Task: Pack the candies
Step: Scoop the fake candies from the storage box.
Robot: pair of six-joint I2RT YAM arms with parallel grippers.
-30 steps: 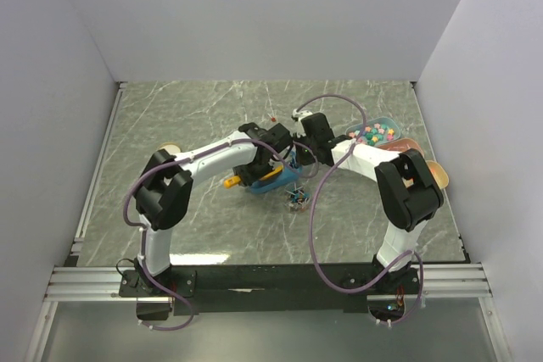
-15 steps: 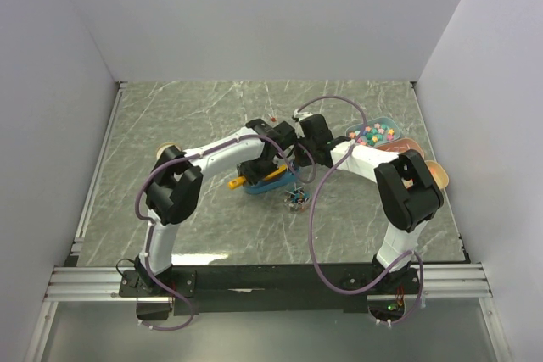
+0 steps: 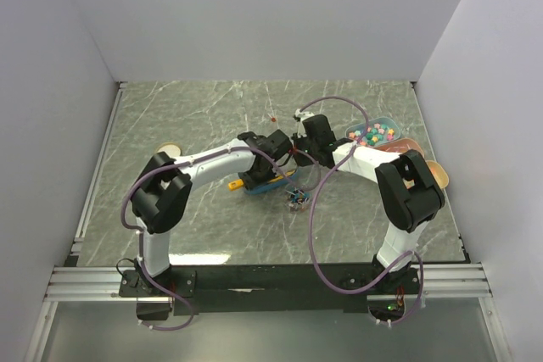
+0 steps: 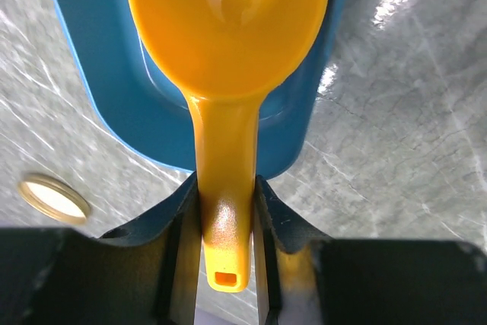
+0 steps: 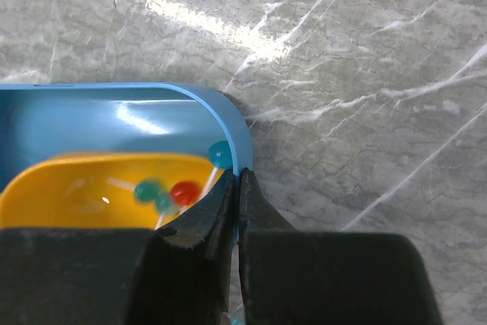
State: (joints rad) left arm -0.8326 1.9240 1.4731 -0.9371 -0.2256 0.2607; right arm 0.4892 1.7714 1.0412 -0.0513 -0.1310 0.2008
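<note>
A yellow scoop [image 4: 228, 28] hangs over a blue container [image 4: 99, 74], and my left gripper [image 4: 226, 186] is shut on its handle. In the right wrist view the scoop [image 5: 68, 188] carries a few tiny candies [image 5: 183, 192], teal and red. Another teal one [image 5: 221, 154] lies just inside the container's wall. My right gripper [image 5: 237, 178] is shut on the rim of the blue container [image 5: 91, 123]. From above, both grippers, left [image 3: 257, 174] and right [image 3: 296, 160], meet at the container [image 3: 276, 184]. A small heap of dark and blue candies [image 3: 295, 199] lies on the table just in front of it.
A clear tub of pastel sweets [image 3: 373, 133] and an orange-red bowl [image 3: 400, 147] stand at the right. A tan lid [image 3: 170, 150] lies at the left, also seen as a lid [image 4: 53, 197] beside the container. Another tan disc [image 3: 439, 174] sits at the far right.
My left gripper has hardly moved, still holding the scoop over the blue container. The right arm and the container have stayed in place.
</note>
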